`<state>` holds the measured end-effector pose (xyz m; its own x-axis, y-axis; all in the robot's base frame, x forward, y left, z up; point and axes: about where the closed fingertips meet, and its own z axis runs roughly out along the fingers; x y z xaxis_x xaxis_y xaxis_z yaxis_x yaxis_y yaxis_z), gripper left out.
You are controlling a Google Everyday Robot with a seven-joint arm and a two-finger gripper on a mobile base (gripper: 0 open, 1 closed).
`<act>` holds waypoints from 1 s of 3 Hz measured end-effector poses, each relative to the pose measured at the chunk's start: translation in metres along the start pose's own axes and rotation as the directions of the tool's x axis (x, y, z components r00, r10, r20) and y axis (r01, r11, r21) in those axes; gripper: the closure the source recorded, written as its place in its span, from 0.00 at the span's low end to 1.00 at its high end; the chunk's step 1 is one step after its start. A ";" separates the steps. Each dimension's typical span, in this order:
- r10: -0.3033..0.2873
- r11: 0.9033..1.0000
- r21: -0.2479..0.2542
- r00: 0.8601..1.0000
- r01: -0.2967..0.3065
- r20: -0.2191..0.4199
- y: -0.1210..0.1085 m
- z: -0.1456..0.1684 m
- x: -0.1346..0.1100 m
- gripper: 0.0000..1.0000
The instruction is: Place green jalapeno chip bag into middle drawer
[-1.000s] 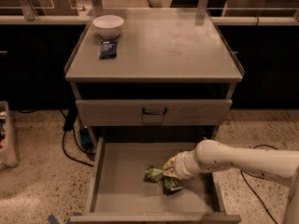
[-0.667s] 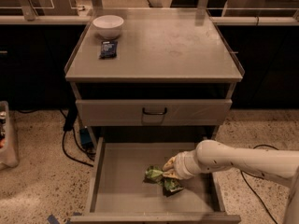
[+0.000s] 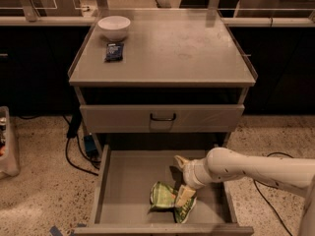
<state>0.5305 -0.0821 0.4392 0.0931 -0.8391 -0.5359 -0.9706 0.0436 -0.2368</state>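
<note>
Grey cabinet (image 3: 197, 48), seen from above and in front; on the left of its top, a white bowl (image 3: 113, 27) at the rear corner; just in front of it, apart, a small dark blue packet (image 3: 113, 51). Below the top, a closed drawer front with a black handle (image 3: 163, 117). Black cables (image 3: 74, 146) lie on the speckled floor left of the cabinet. The middle drawer (image 3: 100, 181) is pulled fully out; the green jalapeno chip bag (image 3: 165, 198) lies crumpled on its floor, right of centre, near the front wall. The gripper (image 3: 183, 179) is inside the drawer, just right of the bag; fingers spread, the lower one (image 3: 185, 195) resting on the bag's right edge, the upper one clear of it. The cream arm (image 3: 256, 168) enters from the right over the drawer's right wall.
</note>
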 end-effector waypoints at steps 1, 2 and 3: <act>0.000 1.000 0.000 1.000 0.000 0.000 0.000 0.000 0.000 0.00; -0.028 0.999 0.041 0.999 0.030 -0.041 -0.005 -0.019 -0.007 0.00; -0.056 0.992 0.108 0.993 0.067 -0.100 -0.009 -0.052 -0.018 0.00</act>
<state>0.5262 -0.0951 0.4929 0.1247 -0.8903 -0.4380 -0.9326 0.0454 -0.3579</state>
